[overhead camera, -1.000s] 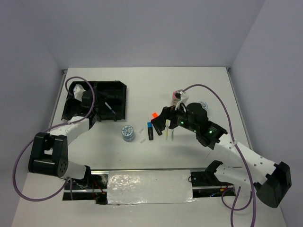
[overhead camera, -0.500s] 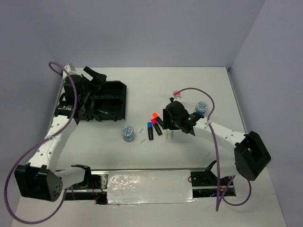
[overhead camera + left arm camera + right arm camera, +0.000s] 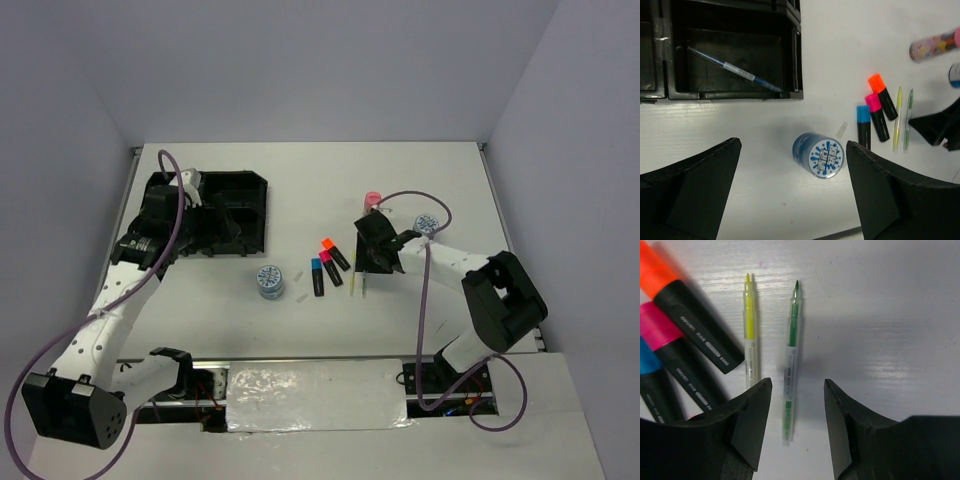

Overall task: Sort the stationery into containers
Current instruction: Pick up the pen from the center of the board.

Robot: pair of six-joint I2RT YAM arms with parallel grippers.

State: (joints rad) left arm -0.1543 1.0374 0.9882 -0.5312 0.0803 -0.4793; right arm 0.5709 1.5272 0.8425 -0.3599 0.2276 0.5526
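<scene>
Right wrist view shows me my right hand [image 3: 796,386] partly open and empty, straddling the thin green pen [image 3: 791,357] flat on the counter [image 3: 890,315]; it looks light, stiff and slippery, so I'd pinch mid-barrel, clear of the yellow pen [image 3: 749,335].

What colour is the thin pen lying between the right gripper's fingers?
The pen is green; the right wrist view shows it best.

I count three short black markers [image 3: 876,116], three thin pens [image 3: 897,118], two round blue-white tins [image 3: 818,155], one pink-capped bottle [image 3: 932,45], one black plastic tray [image 3: 795,55], perhaps two white bits [image 3: 841,130].
</scene>
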